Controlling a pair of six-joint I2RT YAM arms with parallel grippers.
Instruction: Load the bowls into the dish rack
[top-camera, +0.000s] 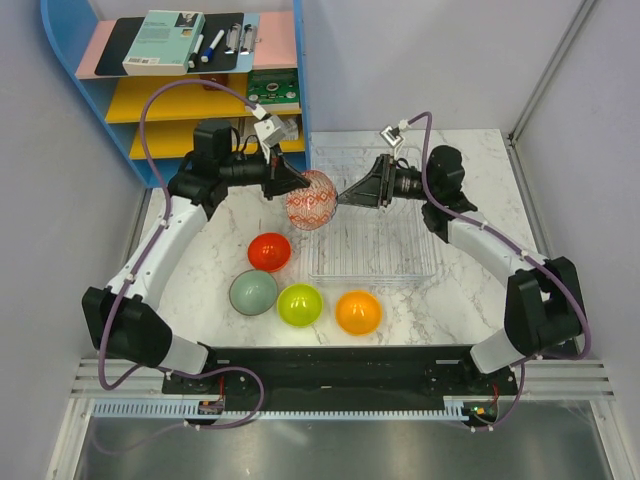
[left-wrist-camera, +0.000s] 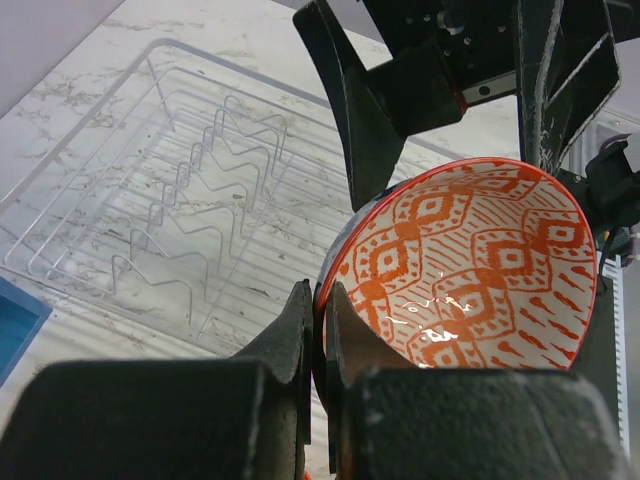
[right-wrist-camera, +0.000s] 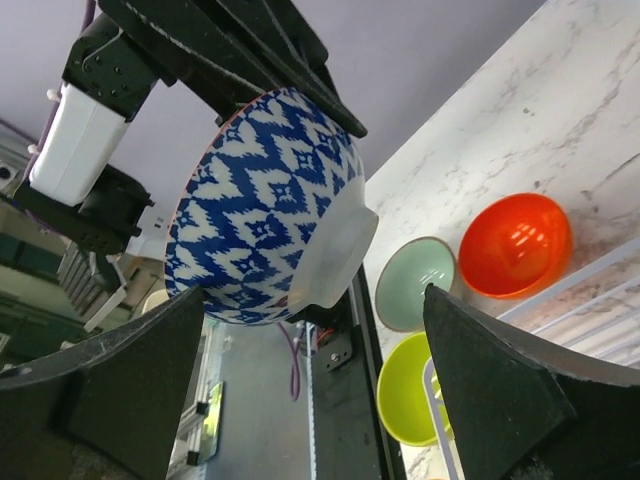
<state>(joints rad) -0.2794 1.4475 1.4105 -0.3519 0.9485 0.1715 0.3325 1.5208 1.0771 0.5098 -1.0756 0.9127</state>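
**Patterned bowl at handover, nothing racked yet**

Left gripper (top-camera: 297, 185) is clamped together on the rim of the patterned bowl (top-camera: 311, 200). The bowl hangs tilted on edge in mid-air at frame centre of the top view, over the left edge of the dish rack (top-camera: 372, 245). Right gripper (top-camera: 345, 197) has its fingers spread wide and points at the bowl from the right. In the right wrist view the blue zigzag side sits above and between its fingers, apparently not touching.

Red bowl (top-camera: 269, 251), grey-green bowl (top-camera: 253, 293), lime bowl (top-camera: 299, 304) and orange bowl (top-camera: 358, 312) sit on the table (top-camera: 470, 300), lower centre, near the rack's left-front corner. No bowl is in the rack.

My read is a left-to-right transfer, or the left arm slotting it direct. Next move: the right needs a firm bite on the rim or foot before the left lets go, then the bowl goes in on edge between the ribs. Risk is glazed rim slip.
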